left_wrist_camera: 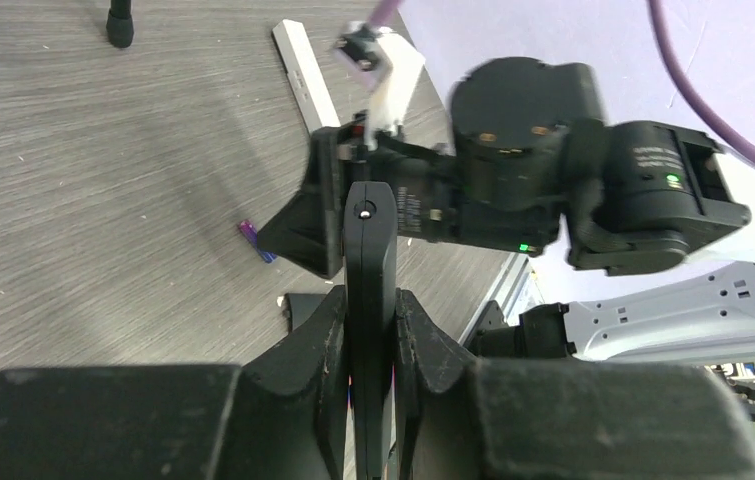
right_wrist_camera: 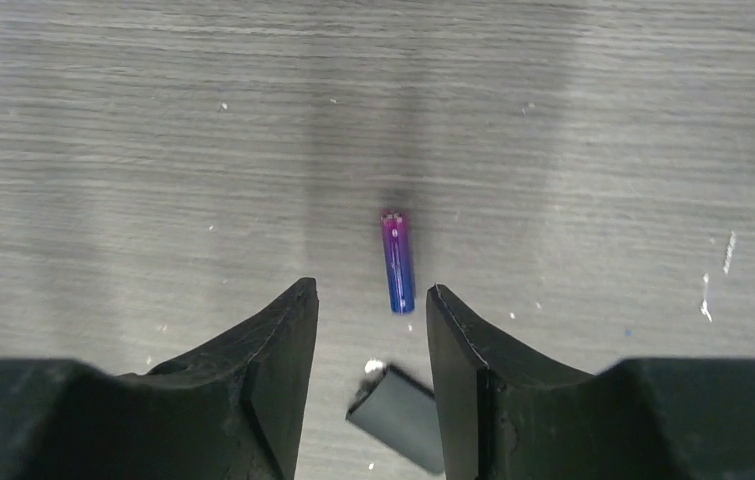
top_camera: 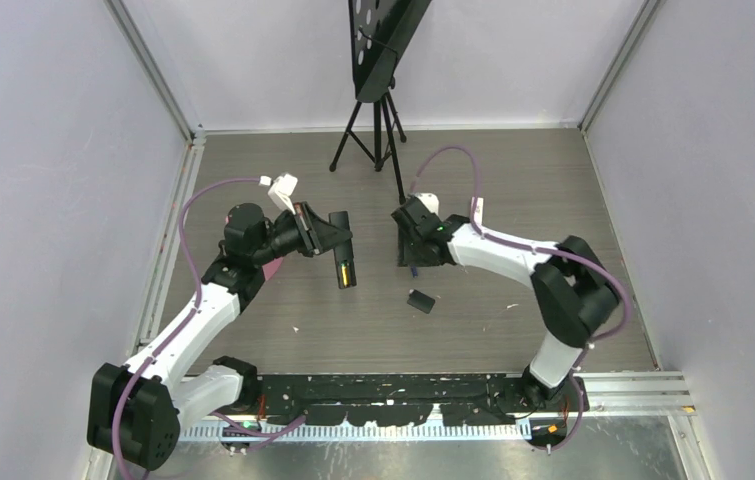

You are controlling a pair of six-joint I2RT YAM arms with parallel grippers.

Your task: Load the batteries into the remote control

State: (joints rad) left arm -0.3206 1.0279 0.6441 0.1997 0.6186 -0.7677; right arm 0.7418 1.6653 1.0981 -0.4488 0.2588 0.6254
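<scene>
From my seat the counter (right_wrist_camera: 103, 150) looks sparse. A tripod (top_camera: 378, 135) carrying a black panel (top_camera: 385, 40) stands at the 12 o'clock side, well apart from both arms. A small dark cover piece (right_wrist_camera: 400, 415) lies flat toward 6 o'clock of the right claw (right_wrist_camera: 369, 290), partly hidden behind its fingers. Pale specks are scattered over the wood grain. Nothing lies between the right claw and the purple battery (right_wrist_camera: 398, 262), which sits alone on the counter just beyond the fingertips and in line with the gap. The jaws stand moderately apart and hold nothing. In the right wrist view that battery lies flat, its long axis running 12 to 6, pink end at 12 and blue end at 6. The left claw (left_wrist_camera: 370, 297) is clamped tight on the remote control (left_wrist_camera: 369, 245), gripping its broad faces and holding it off the counter at 9 o'clock of the right claw. From above, the remote's length runs roughly 12 to 6. Its open bay faces up at the 6 o'clock end, and an orange-yellow battery (top_camera: 344, 271) sits in it lengthwise. I cannot tell whether any other cell is seated there.
</scene>
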